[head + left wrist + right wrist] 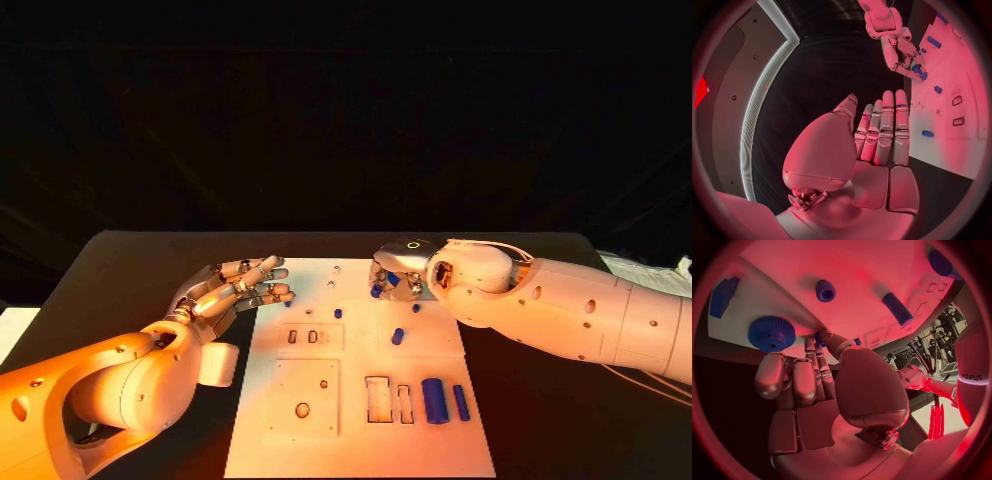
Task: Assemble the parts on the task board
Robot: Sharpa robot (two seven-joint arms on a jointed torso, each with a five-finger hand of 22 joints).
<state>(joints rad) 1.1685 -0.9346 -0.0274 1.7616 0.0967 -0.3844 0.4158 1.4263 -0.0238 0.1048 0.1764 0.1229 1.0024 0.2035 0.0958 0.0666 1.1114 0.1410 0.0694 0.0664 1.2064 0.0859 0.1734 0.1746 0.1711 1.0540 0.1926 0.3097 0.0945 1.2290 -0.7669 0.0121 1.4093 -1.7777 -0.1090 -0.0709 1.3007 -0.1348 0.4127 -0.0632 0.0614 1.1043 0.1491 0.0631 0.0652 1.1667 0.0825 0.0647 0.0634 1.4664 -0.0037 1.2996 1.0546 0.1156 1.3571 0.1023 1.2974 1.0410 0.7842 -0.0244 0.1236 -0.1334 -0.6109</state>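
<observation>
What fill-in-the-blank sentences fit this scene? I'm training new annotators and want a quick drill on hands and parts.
1. The left hand hovers with its fingers apart, holding ____.
2. The right hand works at the ____ end of the task board.
3. The toothed blue gear lies beside the ____ hand's fingertips.
4. The two long blue cylinders lie on the board's ____ end.

Missing words: nothing; far; right; near

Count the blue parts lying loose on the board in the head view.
6: two cylinders side by side near the front right, four small ones farther back. More blue sits at the right hand, partly hidden.
</observation>
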